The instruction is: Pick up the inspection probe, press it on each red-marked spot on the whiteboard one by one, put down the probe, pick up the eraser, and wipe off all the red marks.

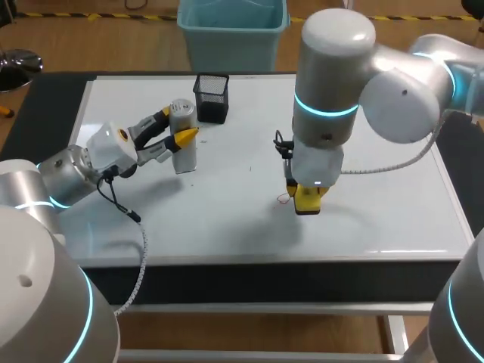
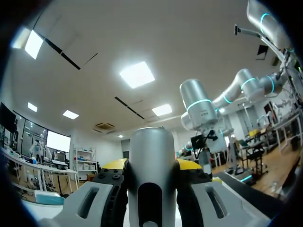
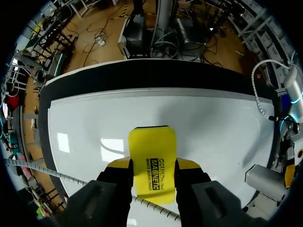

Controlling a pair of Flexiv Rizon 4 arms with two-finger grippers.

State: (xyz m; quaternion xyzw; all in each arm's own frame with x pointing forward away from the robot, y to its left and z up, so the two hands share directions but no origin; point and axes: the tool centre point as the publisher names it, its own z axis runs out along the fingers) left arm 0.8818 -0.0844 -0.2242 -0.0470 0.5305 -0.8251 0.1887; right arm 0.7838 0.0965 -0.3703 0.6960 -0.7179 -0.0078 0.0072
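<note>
The whiteboard (image 1: 393, 219) covers nearly the whole table, whose dark rim (image 1: 45, 98) shows along the left and back edges. The right arm (image 1: 333, 83) comes in from the right and hangs straight down over the board's middle. The left arm (image 1: 68, 170) lies low across the near-left corner, reaching toward the back.

A black mesh cup (image 1: 212, 97) stands close to the board's back edge, left of centre. Just in front of it is the silver probe (image 1: 182, 144), upright. The left gripper (image 1: 180, 128) is clamped on it, a yellow-tipped finger on either side. The left wrist view shows the same: the probe (image 2: 151, 175) fills the gap of the gripper (image 2: 151, 165).

The right gripper (image 1: 308, 189) grips the yellow eraser (image 1: 308, 200) and points it down at the board. In the right wrist view the eraser (image 3: 152, 156) sits pinched between both fingers (image 3: 120, 172). White board (image 3: 203, 123) lies open ahead and to both sides of it, and all the edges are well off.

Just left of the eraser is a faint reddish squiggle (image 1: 282, 200); it may be a red mark, but it is too small to be sure. The two grippers are well apart, with bare board between them.
</note>
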